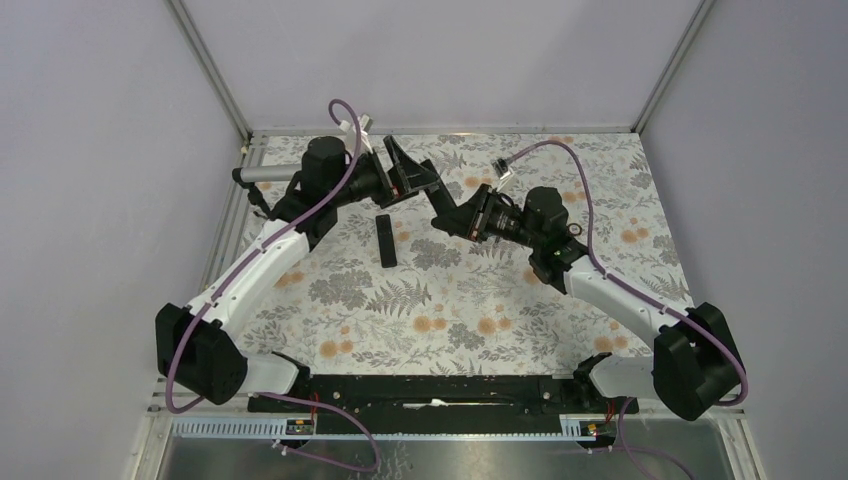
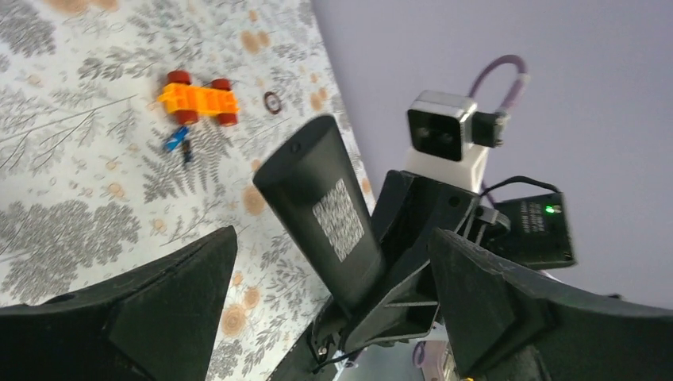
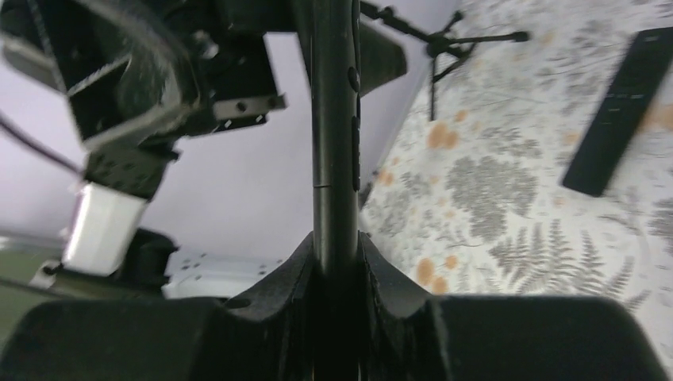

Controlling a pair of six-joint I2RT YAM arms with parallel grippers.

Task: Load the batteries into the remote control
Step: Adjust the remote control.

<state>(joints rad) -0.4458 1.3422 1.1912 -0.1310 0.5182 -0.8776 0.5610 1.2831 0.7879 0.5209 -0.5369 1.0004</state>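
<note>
My right gripper (image 3: 335,242) is shut on the remote control (image 3: 334,119), a slim black bar held up off the table. From the left wrist view the remote control (image 2: 325,210) shows a speckled sticker and pokes up between the wide-open fingers of my left gripper (image 2: 333,236), which do not touch it. The two grippers meet at the back middle of the table, the left gripper (image 1: 412,172) just above the right gripper (image 1: 447,217). Two tiny batteries (image 2: 178,145), one blue and one dark, lie on the floral cloth beside an orange toy block.
A second black remote (image 1: 386,240) lies flat on the floral cloth (image 1: 450,300), left of my right gripper. The orange toy block with red knobs (image 2: 198,99) and a small dark ring (image 2: 272,102) sit near the batteries. A grey rod (image 1: 265,172) lies at the back left.
</note>
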